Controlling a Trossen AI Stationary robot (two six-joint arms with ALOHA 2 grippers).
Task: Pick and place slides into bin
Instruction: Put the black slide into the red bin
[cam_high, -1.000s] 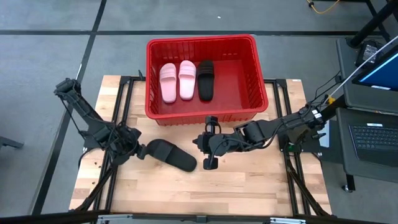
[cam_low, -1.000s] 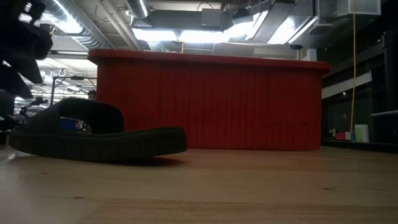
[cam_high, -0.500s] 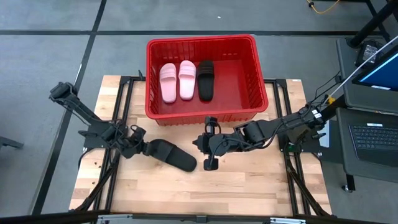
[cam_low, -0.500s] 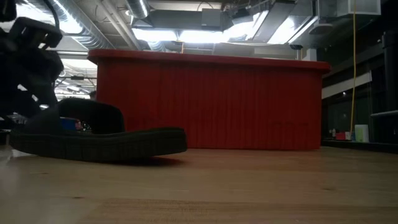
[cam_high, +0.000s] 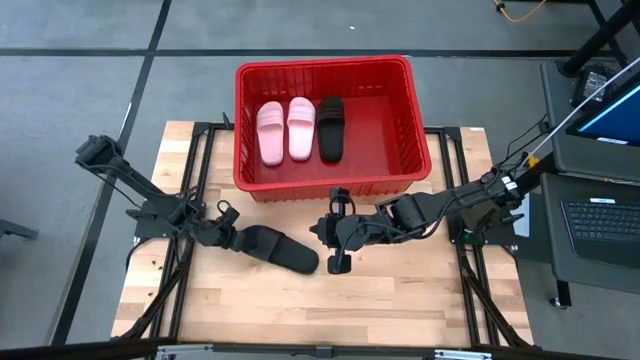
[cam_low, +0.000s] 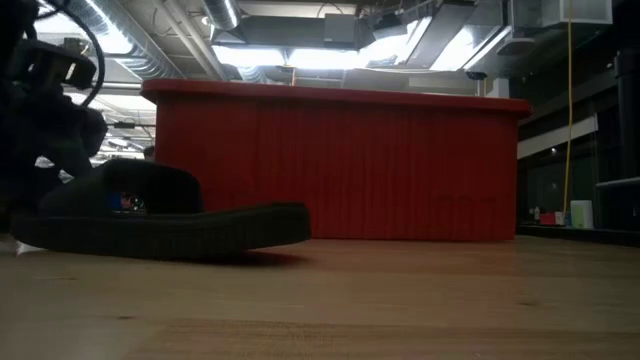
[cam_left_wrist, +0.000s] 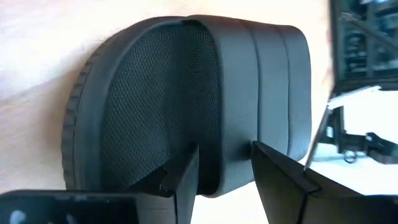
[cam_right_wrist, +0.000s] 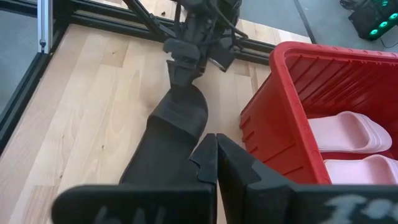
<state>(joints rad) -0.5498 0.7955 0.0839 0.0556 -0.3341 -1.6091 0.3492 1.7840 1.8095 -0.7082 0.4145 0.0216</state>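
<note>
Three of the four slides already lie side by side in the red bin (cam_high: 415, 120), which stands at the far edge of the wooden counter (cam_high: 400, 300): two pink slides (cam_high: 286, 130) and one black slide (cam_high: 331, 128), all toward the bin's left half with bare floor beside them on the right. The last black slide (cam_high: 276, 248) lies flat on the counter in front of the bin's left corner, well short of the wall. The left tool (cam_high: 226, 238) is at its toe end, and the left wrist view shows its two fingers (cam_left_wrist: 280, 183) spread, one on either side of the strap's edge (cam_left_wrist: 249, 93), one under the strap and one outside it, not yet squeezed onto it. So the step in hand looks like the grasp of the fourth slide, with the task mostly done. The right tool (cam_high: 337, 238) hangs just past the slide's heel end, near the bin's front wall, its fingers (cam_right_wrist: 205, 158) pressed together and holding nothing; it seems to be waiting. The next move calls for the left fingers to pinch firmly on the strap, then a lift high enough to carry the sole over the bin's front wall, and a release into the free space to the right of the black slide inside. The strap is soft, so the slide may dangle and swing, and its heel could catch the rim if the lift is low.
</note>
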